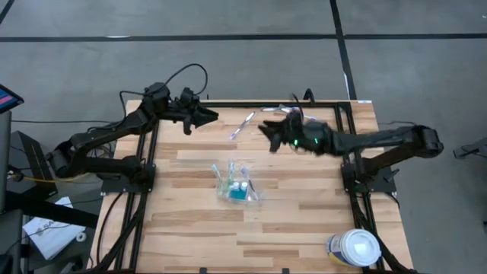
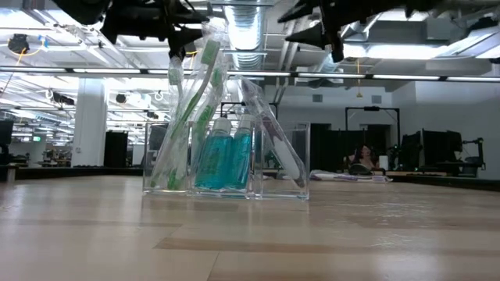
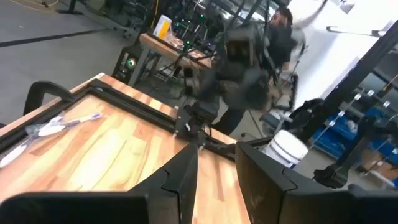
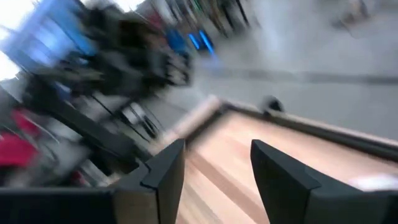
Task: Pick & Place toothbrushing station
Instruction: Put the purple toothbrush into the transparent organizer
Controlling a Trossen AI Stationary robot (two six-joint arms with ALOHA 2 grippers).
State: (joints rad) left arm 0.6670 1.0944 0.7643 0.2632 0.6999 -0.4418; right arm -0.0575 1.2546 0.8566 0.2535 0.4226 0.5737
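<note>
On the wooden worktop (image 1: 190, 221), the clear toothbrushing station (image 2: 225, 152) stands closest to the low camera, alone near the middle of the surface and touched by neither arm. Through its see-through walls two green-and-white toothbrushes (image 2: 195, 94) lean upright on one side, two small bottles of blue liquid (image 2: 226, 156) stand in the middle, and a pale tube-like item (image 2: 273, 136) slants on the other side; what that item is cannot be made out. From above, the station (image 1: 238, 185) shows as a glint of plastic with toothbrushes, white caps and blue inside, its compartments hard to separate. The left hand (image 1: 207, 116) hangs over the far left part of the worktop, its two fingers spread apart with nothing between them, as the left wrist view confirms (image 3: 214, 171). The right hand (image 1: 266, 129) hovers over the far middle, blurred in the overhead picture; its wrist view shows two dark fingers parted and empty (image 4: 214, 165), with everything beyond smeared. One loose toothbrush (image 1: 242, 125) lies flat between the two hands near the far edge. A single white-lidded round tub (image 1: 356, 248) sits at the near right corner. A person (image 3: 280, 34) in the room behind is largely hidden by the right arm.
</note>
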